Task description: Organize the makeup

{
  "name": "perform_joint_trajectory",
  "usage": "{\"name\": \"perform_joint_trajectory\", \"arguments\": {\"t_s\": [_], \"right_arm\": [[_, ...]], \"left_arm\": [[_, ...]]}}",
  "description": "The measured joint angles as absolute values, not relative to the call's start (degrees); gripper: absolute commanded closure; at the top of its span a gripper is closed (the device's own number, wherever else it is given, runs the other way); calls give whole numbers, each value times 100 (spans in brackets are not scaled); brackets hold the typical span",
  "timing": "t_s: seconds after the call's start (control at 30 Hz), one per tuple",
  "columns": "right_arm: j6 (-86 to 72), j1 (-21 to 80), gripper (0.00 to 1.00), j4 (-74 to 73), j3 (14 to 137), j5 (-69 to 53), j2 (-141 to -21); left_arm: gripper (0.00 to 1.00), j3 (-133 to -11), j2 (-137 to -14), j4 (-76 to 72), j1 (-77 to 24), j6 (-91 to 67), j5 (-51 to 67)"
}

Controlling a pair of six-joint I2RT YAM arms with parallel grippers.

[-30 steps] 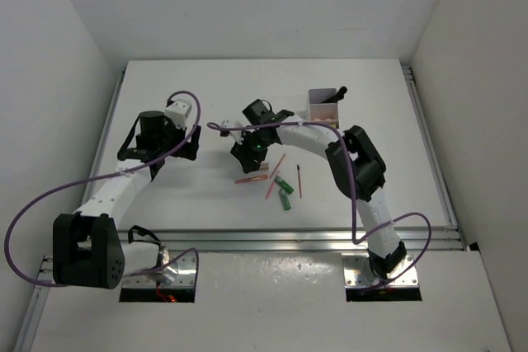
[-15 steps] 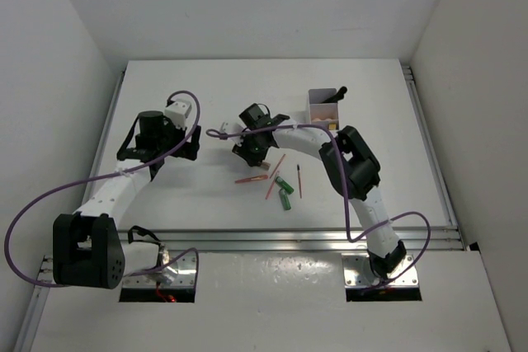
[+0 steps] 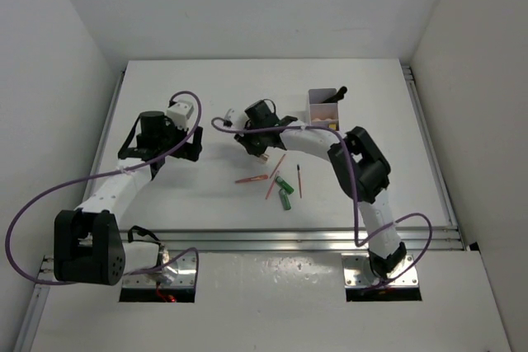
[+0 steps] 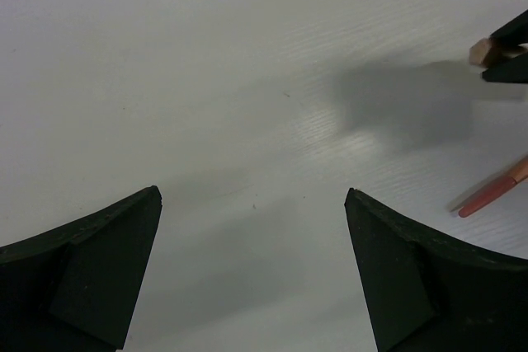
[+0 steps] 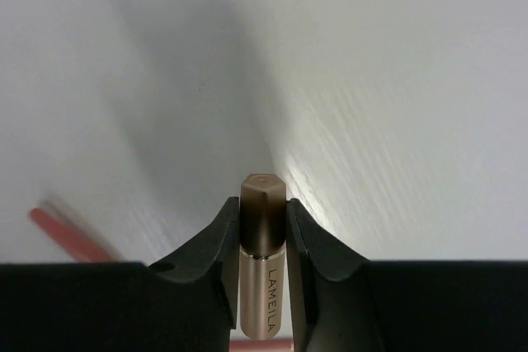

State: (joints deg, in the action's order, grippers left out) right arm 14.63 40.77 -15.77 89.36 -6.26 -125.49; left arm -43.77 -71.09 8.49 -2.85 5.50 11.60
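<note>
The slim copper-coloured tube (image 5: 262,265) looks like metal or metallised plastic. It has a smooth satin sheen, a darker bronze tip and dark lettering printed on the barrel. The right gripper (image 5: 262,204) pinching it has fingers of matt black plastic, faintly grainy, with no shine. The left gripper (image 4: 252,199) shows the same dull black plastic on both its spread fingers. The white table (image 4: 206,55) is smooth, with a fine streaked grain and a soft gloss that catches the light in patches. The thin pink pencil (image 4: 495,195) lying on it has a smooth, faintly shiny coat. Along the near edge runs a bare aluminium rail (image 3: 272,239), silvery and dully reflective. The purple cables (image 3: 186,92) have a smooth, rubbery-looking skin.
</note>
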Motion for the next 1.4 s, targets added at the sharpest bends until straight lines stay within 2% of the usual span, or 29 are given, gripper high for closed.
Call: {"name": "perform_joint_trajectory", "arguments": {"t_s": [0.1, 0.27, 0.43, 0.7, 1.1, 1.4], "right_arm": [[401, 3793, 100, -464, 7802, -703, -11522], [-1212, 2694, 100, 2359, 5970, -534, -9854], [-1664, 2106, 100, 3933, 4613, 233, -9170], [-1728, 1855, 100, 4895, 3548, 781, -9164], [-1673, 1695, 100, 6283, 3481, 847, -9832], [-1514, 1619, 100, 7100, 3260, 338, -10543]], "left_arm": [[0, -4375, -7116, 847, -285, 556, 1194], [0, -4375, -7116, 836, -285, 552, 1264], [0, -4372, -7122, 751, -285, 543, 1334], [0, -4372, -7247, 676, -285, 530, 1413], [0, -4372, -7282, 674, -285, 530, 1424], [0, -4372, -7338, 670, -285, 532, 1444]]}}
